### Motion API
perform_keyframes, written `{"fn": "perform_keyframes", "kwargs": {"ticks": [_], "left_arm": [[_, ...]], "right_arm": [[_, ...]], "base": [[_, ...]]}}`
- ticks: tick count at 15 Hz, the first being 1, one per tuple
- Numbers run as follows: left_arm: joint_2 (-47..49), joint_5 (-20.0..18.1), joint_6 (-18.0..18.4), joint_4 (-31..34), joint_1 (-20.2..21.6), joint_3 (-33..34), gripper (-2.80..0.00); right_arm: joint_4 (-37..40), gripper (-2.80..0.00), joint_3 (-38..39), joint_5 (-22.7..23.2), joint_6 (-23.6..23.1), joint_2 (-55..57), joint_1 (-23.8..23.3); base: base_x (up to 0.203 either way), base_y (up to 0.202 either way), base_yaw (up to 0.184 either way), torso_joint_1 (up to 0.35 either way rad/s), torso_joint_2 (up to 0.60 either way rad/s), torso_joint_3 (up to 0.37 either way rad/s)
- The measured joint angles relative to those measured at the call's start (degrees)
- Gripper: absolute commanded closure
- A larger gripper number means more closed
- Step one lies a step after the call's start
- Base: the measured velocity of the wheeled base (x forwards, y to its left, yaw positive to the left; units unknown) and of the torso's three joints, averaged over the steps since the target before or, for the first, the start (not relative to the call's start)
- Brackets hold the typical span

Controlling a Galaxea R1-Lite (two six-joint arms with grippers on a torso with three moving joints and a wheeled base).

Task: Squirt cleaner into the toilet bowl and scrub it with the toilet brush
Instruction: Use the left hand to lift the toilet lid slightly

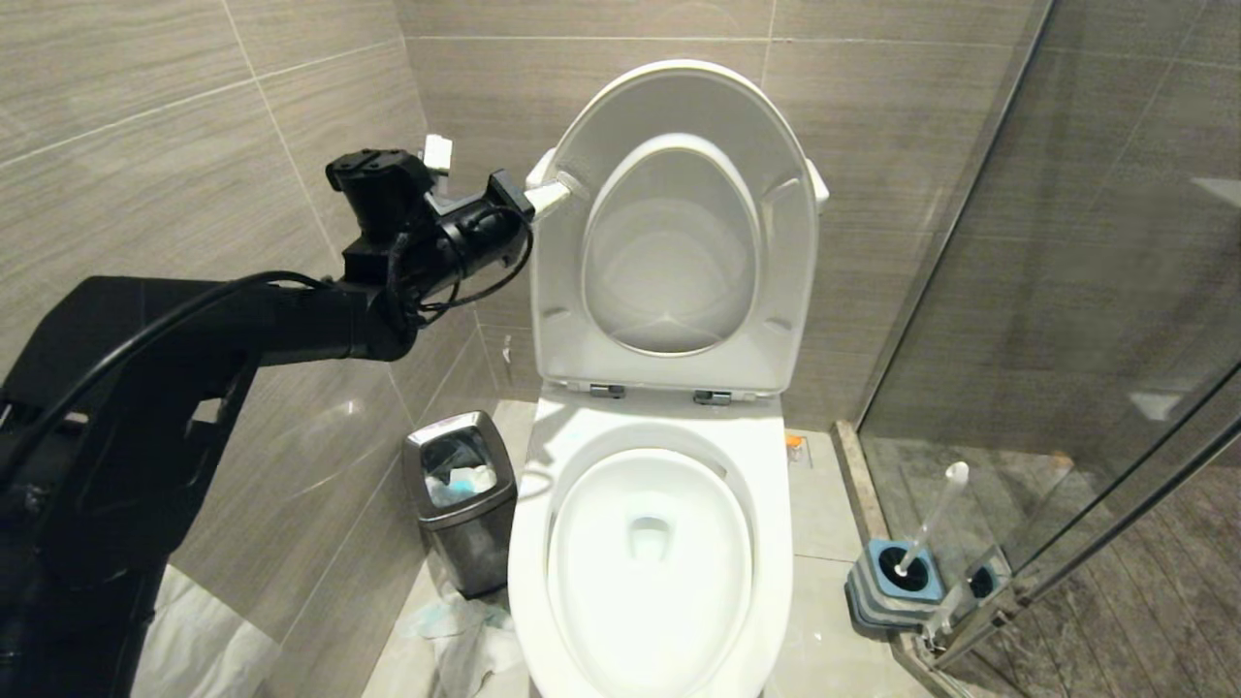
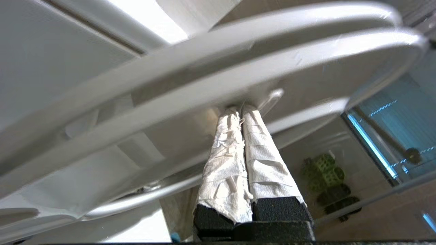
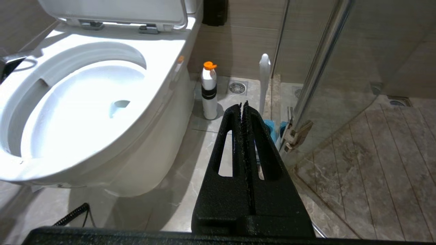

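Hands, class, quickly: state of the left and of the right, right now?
Left hand: closed, tips against the raised seat, gripping nothing visible.
Right hand: closed, empty, low beside the bowl.

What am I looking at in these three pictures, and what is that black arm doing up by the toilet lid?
It is a two-armed robot in a bathroom. The wide picture comes from a camera on its head; the other two come from cameras on its wrists. The left gripper, its fingers wrapped in white paper, is shut and pressed against the edge of the raised seat and lid. The right gripper is shut, holds nothing and hangs low beside the toilet bowl. On the floor stand the toilet brush in its holder, a white bottle with an orange cap, and a steel bin.
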Motion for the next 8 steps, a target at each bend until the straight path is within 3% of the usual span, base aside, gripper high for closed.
{"fn": "perform_keyframes", "kwargs": {"ticks": [5,8], "left_arm": [[1.2,0.1,4.4,0.9,0.1,0.0,0.00],[0.9,0.6,10.4,5.1,0.2,0.1,0.00]], "right_arm": [[0.0,0.00,0.0,0.0,0.0,0.0,0.0],[0.0,0.00,0.0,0.0,0.0,0.0,0.0]], "base": [[0.000,0.000,0.000,0.000,0.00,0.000],[0.000,0.000,0.000,0.000,0.00,0.000]]}}
